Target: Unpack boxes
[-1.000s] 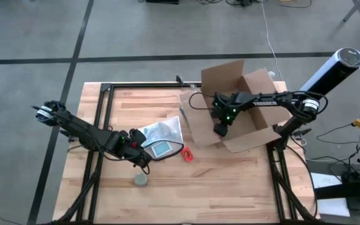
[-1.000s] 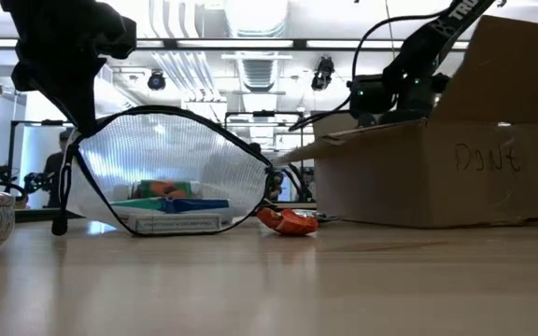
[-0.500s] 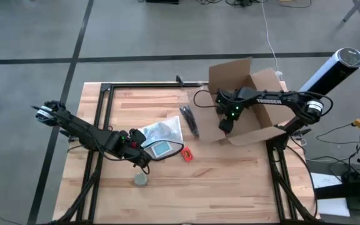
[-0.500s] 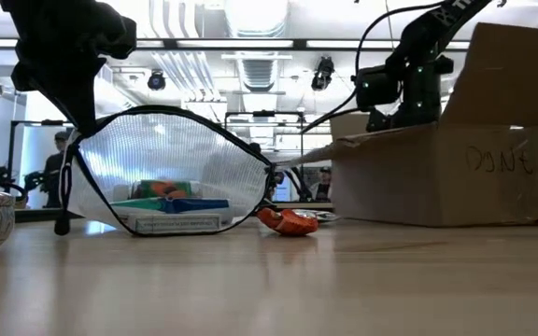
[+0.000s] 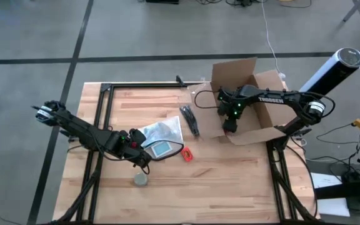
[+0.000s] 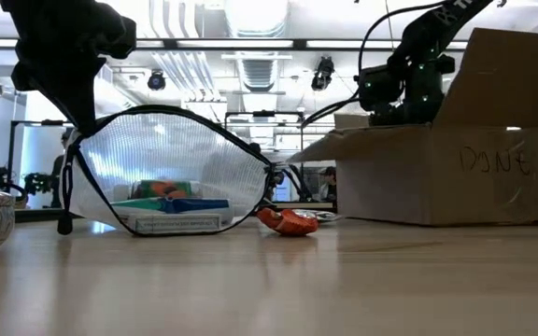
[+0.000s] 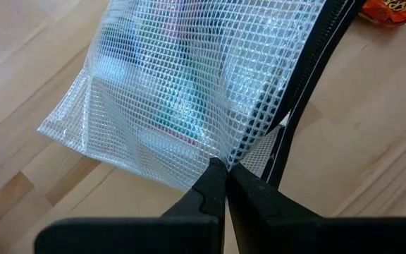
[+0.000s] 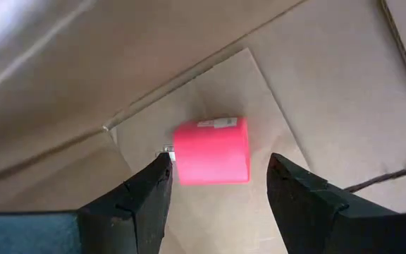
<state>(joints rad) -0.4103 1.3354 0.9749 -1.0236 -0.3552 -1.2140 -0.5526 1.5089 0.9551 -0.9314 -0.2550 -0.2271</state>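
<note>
The brown cardboard box [image 5: 255, 94] stands open at the table's right, its flaps up, "DONE" written on its side [image 6: 493, 161]. My right gripper [image 5: 230, 123] reaches down into it, open. In the right wrist view its fingers [image 8: 146, 190] stand on either side of a small pink block [image 8: 212, 150] lying on the box's floor, not touching it. My left gripper [image 5: 140, 145] at the table's middle is shut on a translucent mesh zip pouch [image 5: 162, 132], which arches up in the low view [image 6: 166, 159] with several things inside. My left gripper pinches the pouch's mesh right beside its black zip edge [image 7: 240, 149] between its two fingertips, coming from above and slanting down. That side of the pouch is raised, and the pouch's lower edge [image 6: 171, 231] rests on the table.
A red-orange packet [image 5: 187, 154] lies just right of the pouch. A black cord bundle [image 5: 189, 120] lies on the table left of the box. A small round bowl [image 5: 141, 179] sits near the front edge. Bare wood lies along the near side.
My right gripper has risen a little inside the box and rolled, still open. The box has slid toward the table's right edge and turned slightly, leaving the black cord bundle bare on the table. The left gripper and pouch have kept still.
</note>
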